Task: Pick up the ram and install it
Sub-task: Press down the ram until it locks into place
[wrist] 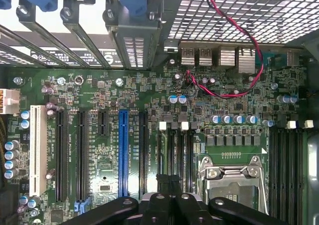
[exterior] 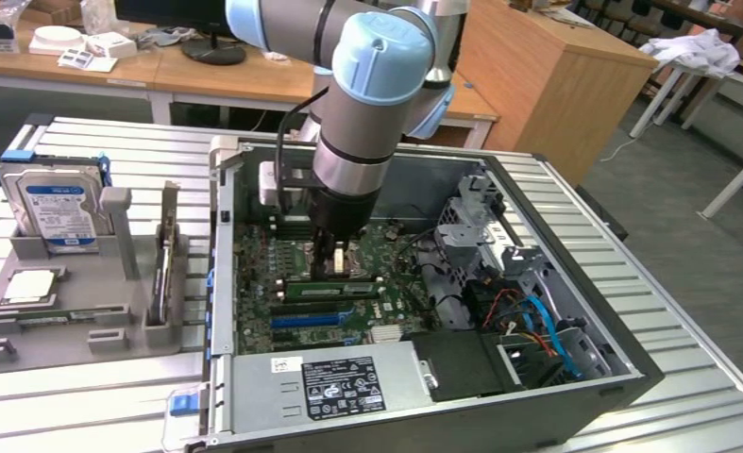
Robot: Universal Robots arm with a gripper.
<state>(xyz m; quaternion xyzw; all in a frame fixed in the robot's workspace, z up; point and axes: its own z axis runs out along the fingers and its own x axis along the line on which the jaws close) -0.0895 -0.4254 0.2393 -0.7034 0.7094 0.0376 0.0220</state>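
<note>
My arm [exterior: 352, 113]: silver-grey tubular links, pale blue round joint caps. Black cable [exterior: 298, 118] runs down beside wrist. White box-shaped module [exterior: 274, 184] clipped on one side. Gripper [exterior: 336, 257]: black body; on wrist view, black linkage bars with round silver pivot screws [wrist: 159, 205].

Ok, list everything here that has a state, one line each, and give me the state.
computer case: side panel off, lying open on the table.
gripper: lowered inside the case, just above the motherboard.
ram: upright in a memory slot below the gripper.
CPU socket: latched shut, no cooler on it.
blue expansion slot: vacant.
hard drive: upright in the grey holder outside the case.
</note>
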